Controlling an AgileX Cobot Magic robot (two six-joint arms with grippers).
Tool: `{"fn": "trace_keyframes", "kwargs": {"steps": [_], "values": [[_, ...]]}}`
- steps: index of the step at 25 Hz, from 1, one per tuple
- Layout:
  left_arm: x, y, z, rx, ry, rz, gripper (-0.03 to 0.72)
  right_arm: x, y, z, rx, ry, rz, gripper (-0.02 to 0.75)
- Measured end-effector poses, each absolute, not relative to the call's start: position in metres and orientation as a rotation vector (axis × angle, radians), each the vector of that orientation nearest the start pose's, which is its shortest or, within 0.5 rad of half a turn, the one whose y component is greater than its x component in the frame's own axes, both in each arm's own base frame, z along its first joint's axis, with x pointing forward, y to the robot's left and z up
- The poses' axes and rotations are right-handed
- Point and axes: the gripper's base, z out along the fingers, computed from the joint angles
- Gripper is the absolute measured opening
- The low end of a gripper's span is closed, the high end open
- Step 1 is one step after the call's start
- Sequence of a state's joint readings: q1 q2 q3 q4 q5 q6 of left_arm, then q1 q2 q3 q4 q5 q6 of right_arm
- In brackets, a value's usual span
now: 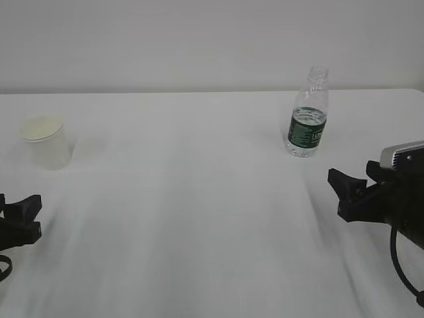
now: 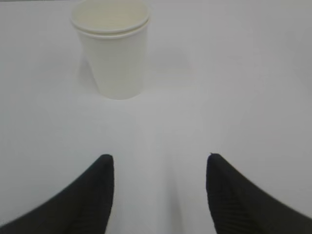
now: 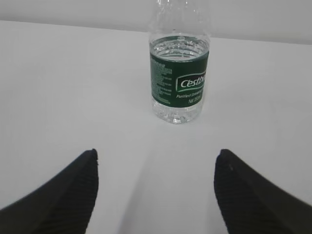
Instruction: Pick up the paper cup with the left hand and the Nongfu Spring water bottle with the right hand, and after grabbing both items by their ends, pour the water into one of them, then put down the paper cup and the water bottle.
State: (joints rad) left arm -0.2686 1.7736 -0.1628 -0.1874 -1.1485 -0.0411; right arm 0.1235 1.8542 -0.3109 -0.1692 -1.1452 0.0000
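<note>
White table [image 1: 199,199]: paper cup [image 1: 46,142] & bottle [image 1: 308,116] upright, both grippers [image 1: 20,218] [image 1: 348,192] open, empty

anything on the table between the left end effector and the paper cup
Nothing. In the left wrist view, only bare white table lies between the open black left end effector and the small white tapered paper cup, which stands upright, slightly left of centre.

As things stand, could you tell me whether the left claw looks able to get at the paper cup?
Probably yes. The left claw is open and empty, and the paper cup stands upright ahead of it, slightly to the left, with only bare table between them.
</note>
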Motion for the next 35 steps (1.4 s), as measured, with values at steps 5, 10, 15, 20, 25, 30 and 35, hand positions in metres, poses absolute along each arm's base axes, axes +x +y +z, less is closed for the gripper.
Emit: {"fn": "trace_keyframes", "kwargs": {"steps": [5,10,15,20,25,30,35], "values": [[0.208,-0.039,0.109,0.008,1.948,-0.074,0.503,0.258,0.046,0.105,-0.287,1.860,0.182,0.580],[0.208,-0.037,0.108,-0.021,1.950,-0.055,0.613,0.268,0.047,0.098,-0.287,1.867,0.182,0.605],[0.212,-0.036,0.110,-0.041,1.937,-0.048,0.631,0.276,0.048,0.098,-0.291,1.851,0.177,0.608],[0.230,-0.041,0.117,-0.052,1.880,-0.062,0.631,0.282,0.049,0.101,-0.286,1.829,0.180,0.608],[0.245,-0.045,0.108,-0.052,1.885,-0.059,0.631,0.283,0.049,0.101,-0.286,1.829,0.174,0.608],[0.250,-0.046,0.097,-0.047,1.919,-0.050,0.631,0.290,0.049,0.094,-0.283,1.837,0.172,0.608],[0.250,-0.046,0.097,-0.047,1.919,-0.050,0.631,0.298,0.050,0.085,-0.283,1.850,0.173,0.608]]}}
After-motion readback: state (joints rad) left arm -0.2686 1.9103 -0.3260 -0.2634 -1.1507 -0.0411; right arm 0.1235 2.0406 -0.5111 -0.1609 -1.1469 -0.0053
